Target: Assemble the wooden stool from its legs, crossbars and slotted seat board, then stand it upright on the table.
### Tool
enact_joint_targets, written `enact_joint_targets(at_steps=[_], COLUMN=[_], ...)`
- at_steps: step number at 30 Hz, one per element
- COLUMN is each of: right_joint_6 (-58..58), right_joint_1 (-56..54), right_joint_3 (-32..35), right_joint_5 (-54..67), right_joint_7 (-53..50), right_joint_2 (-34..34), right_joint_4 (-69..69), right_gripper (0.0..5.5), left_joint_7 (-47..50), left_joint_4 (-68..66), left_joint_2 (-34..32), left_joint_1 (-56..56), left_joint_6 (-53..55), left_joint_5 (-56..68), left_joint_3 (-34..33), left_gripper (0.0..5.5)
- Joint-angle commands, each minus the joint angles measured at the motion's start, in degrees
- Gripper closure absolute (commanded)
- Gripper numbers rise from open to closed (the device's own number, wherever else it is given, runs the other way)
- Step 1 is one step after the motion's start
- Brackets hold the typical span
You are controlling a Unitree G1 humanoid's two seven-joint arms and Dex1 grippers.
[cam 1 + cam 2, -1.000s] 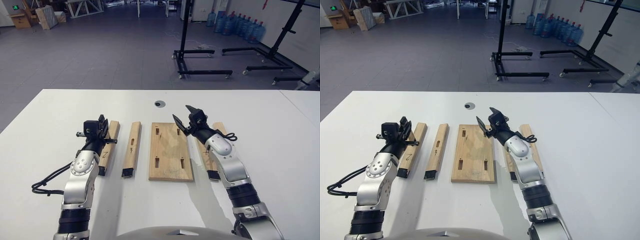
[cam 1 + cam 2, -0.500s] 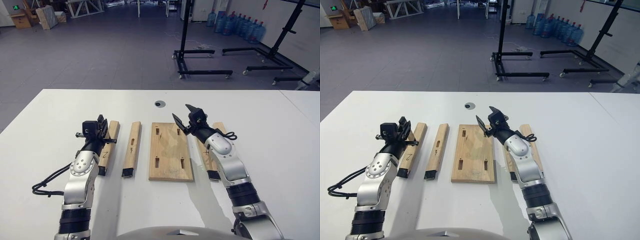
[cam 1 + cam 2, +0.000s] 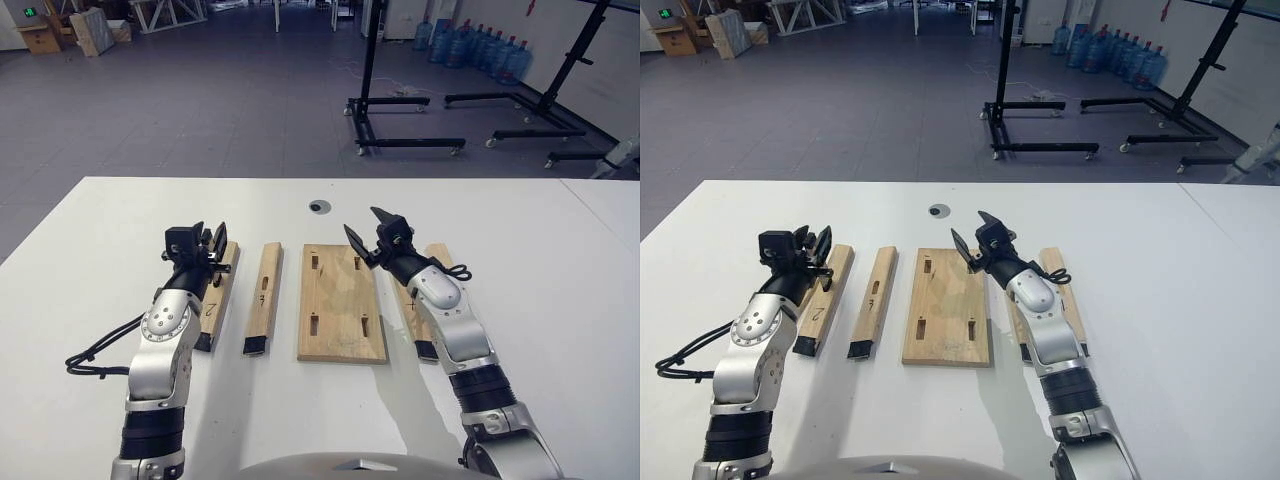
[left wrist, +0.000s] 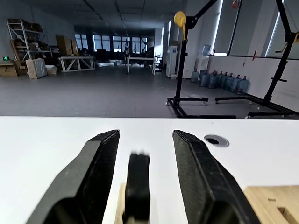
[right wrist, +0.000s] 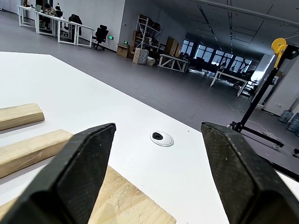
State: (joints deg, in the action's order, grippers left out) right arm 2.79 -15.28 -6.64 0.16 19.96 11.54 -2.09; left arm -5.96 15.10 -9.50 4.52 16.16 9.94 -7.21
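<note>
Pale wood parts are laid flat in a row on the white table [image 3: 90,240], none yet joined. Nearest of all, a black cable [image 3: 95,360] loops out from the left arm. The slotted seat board [image 3: 342,305] is placed between the two arms, its four slots facing up. To the left gripper's inner side, between it and the board, an inner leg [image 3: 264,297] is laid lengthwise, apart from its neighbours. An outer leg [image 3: 213,310] is stretched out under the left forearm, its dark-capped end nearest the robot.

The left gripper [image 3: 208,234] is held just over the far end of that outer leg, with its fingers [image 4: 96,172] spread apart and nothing clamped; it is not touching the wood. Two further wooden pieces [image 3: 1070,315] are partly covered by the right forearm.

The right gripper [image 3: 362,225] is poised above the far right corner of the seat board, its fingers [image 5: 79,172] set wide apart and empty.

Beyond both grippers, a round grommet [image 3: 319,207] is set into the tabletop. Farther off, black wheeled frames [image 3: 405,105] and blue water bottles [image 3: 470,45] are seen on the grey floor.
</note>
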Motion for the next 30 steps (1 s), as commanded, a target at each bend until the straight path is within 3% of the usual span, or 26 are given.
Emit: enact_joint_targets(at_steps=[1,6,13,16,22,25,30], right_joint_6=[0.3,-0.1,-1.8,-2.6,-1.1,-0.6,0.1], right_joint_1=[-1.6,-2.5,-3.7,-2.8,-0.8,-1.0,-2.4], right_joint_3=[0.3,0.2,-0.5,-1.1,-0.9,-1.0,-0.8], right_joint_5=[0.2,0.1,-0.4,-0.9,-0.6,-0.7,-0.2], right_joint_7=[-0.4,-0.5,-0.7,-0.7,0.0,0.8,1.2], right_joint_2=[-0.4,-0.9,-1.9,-1.9,-1.0,-0.2,-0.4], right_joint_4=[-0.4,-1.4,-3.2,-3.1,-1.5,-1.2,-0.3], right_gripper=[2.16,2.16,2.16,2.16,2.16,2.16,2.16], left_joint_7=[0.4,-0.5,0.9,0.8,1.3,1.9,1.9], left_joint_4=[2.4,1.3,-12.1,-15.6,-21.5,-26.9,-24.2], left_joint_2=[-1.5,-4.5,-6.5,-5.6,-1.1,1.3,1.6], left_joint_1=[4.1,14.9,34.2,31.6,14.5,14.7,16.2], left_joint_6=[2.4,5.7,9.9,9.7,5.1,2.8,2.6], left_joint_5=[0.4,2.2,1.7,0.5,-1.4,-0.5,0.7], left_joint_3=[-1.5,-3.6,-3.8,-2.5,-0.6,-1.1,-1.7], left_gripper=[3.44,3.44,3.44,3.44,3.44,3.44,3.44])
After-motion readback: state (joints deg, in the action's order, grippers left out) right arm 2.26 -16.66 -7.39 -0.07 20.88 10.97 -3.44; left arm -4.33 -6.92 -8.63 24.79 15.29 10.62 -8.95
